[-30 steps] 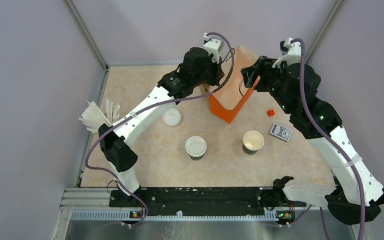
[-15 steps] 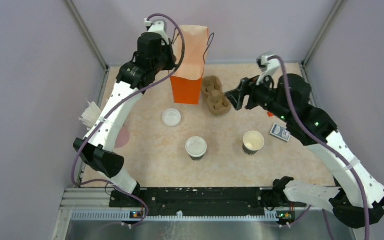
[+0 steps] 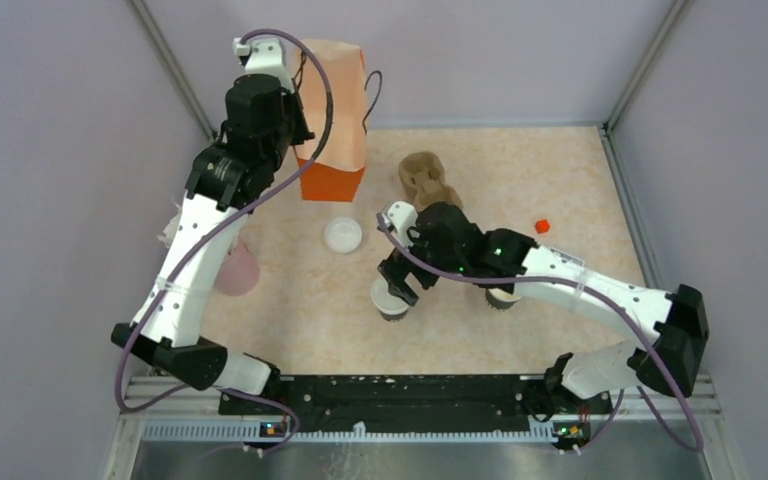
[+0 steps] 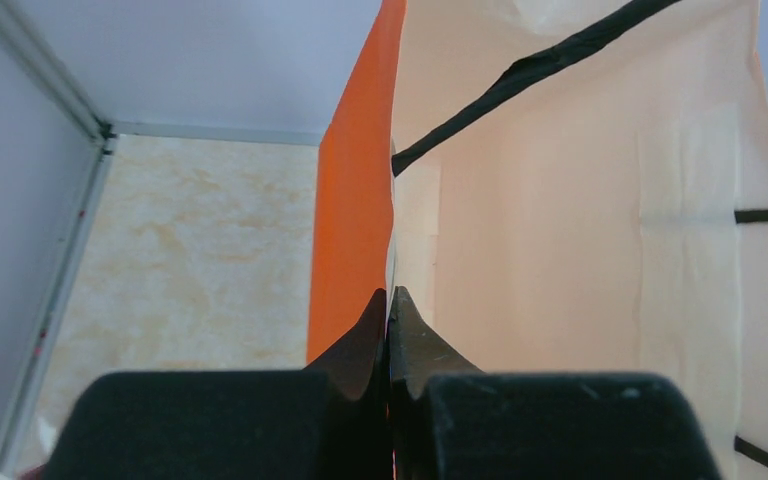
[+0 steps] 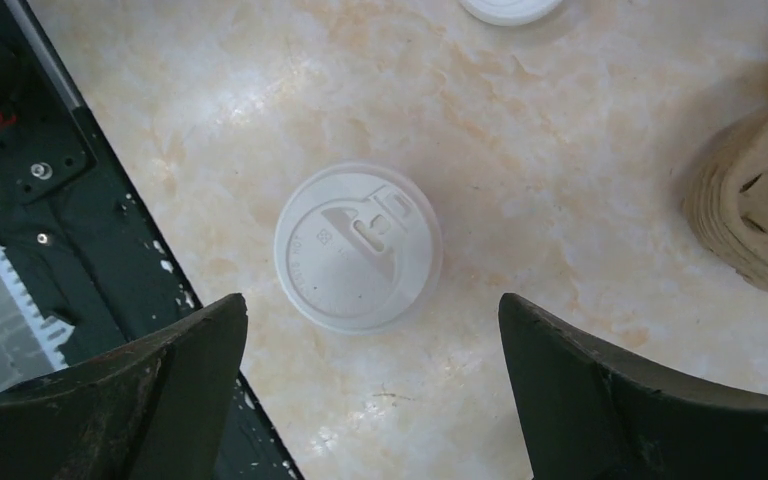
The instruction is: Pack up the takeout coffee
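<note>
Since the earlier frame my right gripper (image 3: pixel 401 285) has swung from the pulp tray (image 3: pixel 426 178) to above the takeout coffee (image 3: pixel 384 303), which stands mid-table near the front. The orange bag (image 3: pixel 332 160) has shifted left.

Left wrist: my left gripper (image 4: pixel 388 310) is clamped on the bag's paper wall.

Right wrist: jaws spread wide, the lidded cup standing between them, untouched.
</note>
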`<control>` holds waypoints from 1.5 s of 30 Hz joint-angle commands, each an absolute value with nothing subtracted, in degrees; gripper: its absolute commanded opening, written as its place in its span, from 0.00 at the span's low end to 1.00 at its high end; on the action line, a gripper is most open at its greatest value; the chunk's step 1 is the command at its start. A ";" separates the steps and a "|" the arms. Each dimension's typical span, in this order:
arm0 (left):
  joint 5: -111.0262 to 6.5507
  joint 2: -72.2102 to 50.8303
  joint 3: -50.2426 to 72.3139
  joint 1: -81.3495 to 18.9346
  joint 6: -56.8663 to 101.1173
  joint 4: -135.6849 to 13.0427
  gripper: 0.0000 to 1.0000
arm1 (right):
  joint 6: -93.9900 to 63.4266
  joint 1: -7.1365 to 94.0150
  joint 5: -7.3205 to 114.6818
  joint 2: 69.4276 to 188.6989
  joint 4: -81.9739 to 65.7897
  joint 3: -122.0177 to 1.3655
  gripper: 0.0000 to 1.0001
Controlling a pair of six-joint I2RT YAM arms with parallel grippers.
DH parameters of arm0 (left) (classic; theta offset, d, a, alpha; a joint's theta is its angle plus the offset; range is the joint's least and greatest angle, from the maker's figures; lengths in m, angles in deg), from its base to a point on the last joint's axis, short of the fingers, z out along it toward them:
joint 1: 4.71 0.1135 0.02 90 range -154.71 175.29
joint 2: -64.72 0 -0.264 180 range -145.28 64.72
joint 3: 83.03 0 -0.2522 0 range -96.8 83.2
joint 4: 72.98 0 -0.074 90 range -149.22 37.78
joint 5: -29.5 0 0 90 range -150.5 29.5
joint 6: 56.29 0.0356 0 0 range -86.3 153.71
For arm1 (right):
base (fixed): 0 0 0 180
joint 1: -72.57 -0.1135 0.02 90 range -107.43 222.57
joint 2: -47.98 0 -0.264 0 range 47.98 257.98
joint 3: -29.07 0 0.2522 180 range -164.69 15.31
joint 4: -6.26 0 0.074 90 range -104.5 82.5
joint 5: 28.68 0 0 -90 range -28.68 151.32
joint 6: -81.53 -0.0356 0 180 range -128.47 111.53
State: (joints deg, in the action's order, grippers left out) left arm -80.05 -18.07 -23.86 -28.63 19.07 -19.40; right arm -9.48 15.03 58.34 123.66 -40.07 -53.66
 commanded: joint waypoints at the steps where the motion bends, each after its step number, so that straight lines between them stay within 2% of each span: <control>1: -86.68 -14.74 -22.60 -28.31 22.62 -23.49 0.00 | -2.80 14.21 56.50 126.52 -35.95 -53.28 0.94; 7: -89.01 -12.65 -16.63 -28.30 23.71 -24.80 0.00 | -1.02 13.76 51.38 129.95 -33.35 -52.15 0.94; 14: -88.67 -12.26 -15.38 -28.26 23.67 -24.80 0.00 | -1.37 12.27 57.61 131.69 -30.12 -50.50 0.93; 32: -87.13 -12.71 -13.86 -28.18 23.25 -25.12 0.00 | -0.38 12.19 58.64 134.85 -29.84 -49.09 0.94; 45: -86.13 -12.78 -12.73 -28.17 22.46 -25.36 0.00 | -2.63 12.16 61.10 130.94 -29.35 -46.99 0.77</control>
